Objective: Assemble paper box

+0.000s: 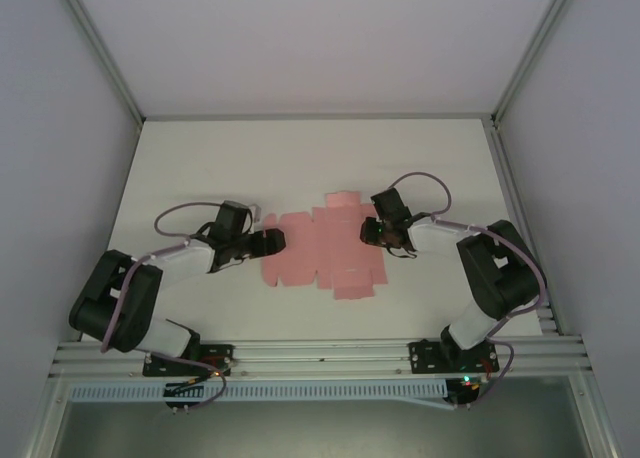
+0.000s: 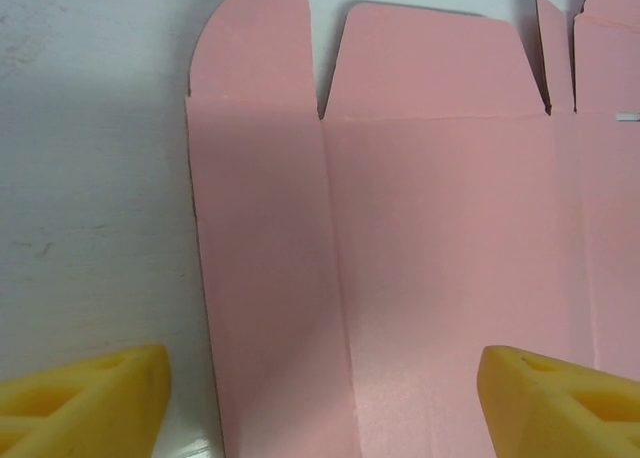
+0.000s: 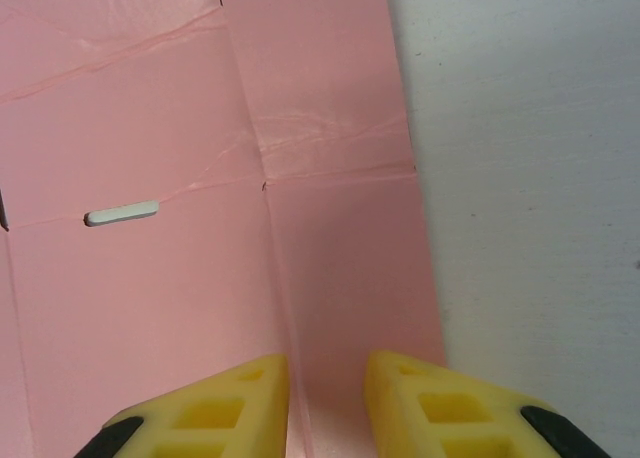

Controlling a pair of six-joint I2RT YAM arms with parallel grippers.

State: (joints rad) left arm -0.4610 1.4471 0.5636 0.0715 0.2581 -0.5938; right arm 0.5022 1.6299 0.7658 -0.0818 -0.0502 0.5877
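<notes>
At the middle of the white table [image 1: 300, 158], the paper box [image 1: 325, 253] lay as a flat pink sheet with its flaps spread out. The left arm [image 1: 180, 263] stretched in at the sheet's left end and the right arm [image 1: 480, 268] at its right end, each with its jaws low by the card's edge.

From the left wrist, the left jaws stood spread wide. One yellow fingertip [image 2: 90, 388] sat over bare table [image 2: 90, 178] just beside the paper box [image 2: 430, 278] and the other sat over the pink card, with creased panels between them and a rounded flap [image 2: 250, 38] beyond.

From the right wrist, the right jaws stood close together, with a narrow gap between the yellow fingertips [image 3: 210, 408]. They straddled a crease near the edge of the paper box [image 3: 150, 298], and a small slot [image 3: 122, 214] lay off to one side. They were not pinching the card.
</notes>
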